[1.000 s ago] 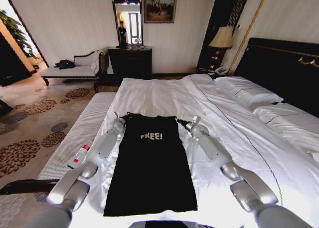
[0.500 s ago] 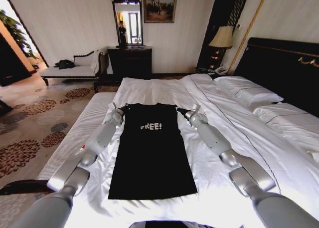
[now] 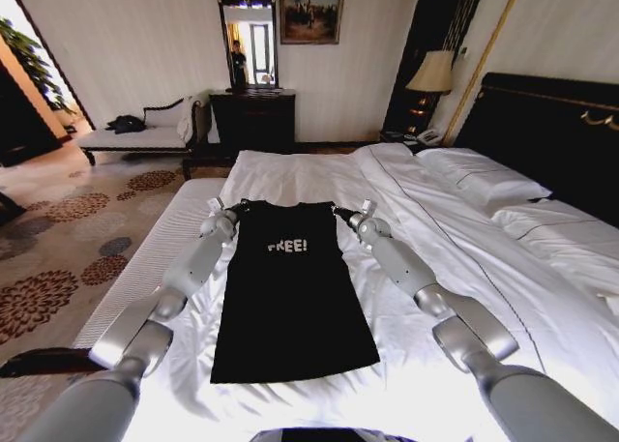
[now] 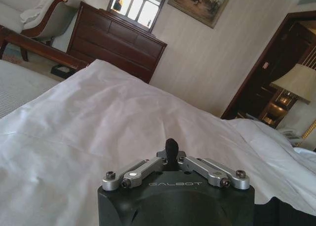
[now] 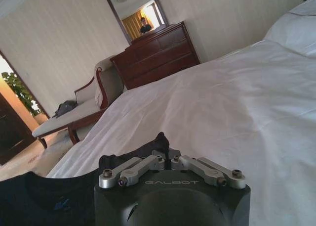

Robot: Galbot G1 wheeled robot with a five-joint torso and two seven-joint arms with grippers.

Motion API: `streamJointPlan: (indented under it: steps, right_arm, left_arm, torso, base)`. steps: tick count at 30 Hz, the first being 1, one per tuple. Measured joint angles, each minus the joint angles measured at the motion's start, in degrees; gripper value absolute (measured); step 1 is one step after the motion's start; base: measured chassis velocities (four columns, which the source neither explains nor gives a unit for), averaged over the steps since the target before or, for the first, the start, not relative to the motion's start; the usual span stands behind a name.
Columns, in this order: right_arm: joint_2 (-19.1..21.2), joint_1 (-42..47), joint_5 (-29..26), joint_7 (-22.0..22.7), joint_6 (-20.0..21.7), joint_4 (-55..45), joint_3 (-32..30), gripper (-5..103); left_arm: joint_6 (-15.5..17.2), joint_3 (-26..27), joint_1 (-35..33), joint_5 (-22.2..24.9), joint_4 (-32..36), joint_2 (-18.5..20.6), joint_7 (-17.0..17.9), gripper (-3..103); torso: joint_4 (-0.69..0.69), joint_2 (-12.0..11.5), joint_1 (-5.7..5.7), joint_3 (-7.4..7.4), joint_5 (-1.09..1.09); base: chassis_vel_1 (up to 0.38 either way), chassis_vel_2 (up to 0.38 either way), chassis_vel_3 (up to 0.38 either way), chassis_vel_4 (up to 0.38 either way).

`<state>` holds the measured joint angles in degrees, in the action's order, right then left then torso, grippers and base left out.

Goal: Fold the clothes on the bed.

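From my head camera the black T-shirt point(image 3: 293, 292) is held up by its shoulders over the white bed point(image 3: 426, 268), hem nearest me and the white "FREE" lettering point(image 3: 287, 246) across the chest farther up. I have both arms stretched forward along its two sides. My left gripper point(image 3: 229, 211) sits at the shirt's far left corner by the shoulder, and my right gripper point(image 3: 346, 215) sits at the far right corner. In the left wrist view the fingers point(image 4: 171, 148) are pressed together, with only a dark tip showing above the linkage; cloth is caught in them. In the right wrist view the fingers point(image 5: 160, 142) are closed on a fold of the black fabric, which bunches up around them. Past the foot of the bed stand a dark wooden dresser point(image 3: 252, 121) with a mirror point(image 3: 247, 40) and a white-cushioned chaise point(image 3: 145, 137)
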<state>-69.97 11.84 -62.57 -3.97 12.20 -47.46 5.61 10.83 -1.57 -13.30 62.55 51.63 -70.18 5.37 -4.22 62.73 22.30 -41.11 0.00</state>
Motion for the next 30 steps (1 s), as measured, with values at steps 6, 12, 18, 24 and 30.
streamJointPlan:
  steps: [6,12,18,24,30]
  right_arm:
    - [2.3,1.8,-0.7,0.5,-0.1,-4.0,-0.8,1]
    - [4.6,7.4,-0.7,2.3,0.1,-11.7,-2.3,1]
    - [7.4,14.0,-0.8,4.2,0.3,-21.1,-4.5,1]
    - [9.3,18.5,-0.4,5.4,0.3,-28.5,-6.3,1]
    - [12.9,24.2,1.2,6.5,0.1,-36.4,-8.2,1]
  left_arm:
    - [-0.3,0.5,-1.5,0.4,3.7,0.9,1.1,2]
    - [-1.0,1.3,-5.8,0.8,10.9,2.9,3.6,2]
    - [-1.5,3.1,-12.4,-0.1,17.0,4.8,5.9,2]
    - [-2.0,4.1,-17.3,-0.5,23.7,7.2,7.1,2]
    - [-2.3,4.1,-21.3,-0.4,32.4,9.4,9.2,2]
  torso:
    - [0.01,0.0,0.00,0.00,0.00]
    - [0.01,0.0,-0.01,0.01,0.01]
    - [0.02,0.0,0.00,0.00,-0.01]
    - [0.01,0.0,-0.01,0.01,0.00]
    - [0.00,0.0,-0.01,0.01,-0.01]
  base:
    - [0.000,0.000,0.000,0.000]
    - [0.000,0.000,0.000,0.000]
    - [0.000,0.000,0.000,0.000]
    - [0.000,0.000,0.000,0.000]
    - [0.000,0.000,0.000,0.000]
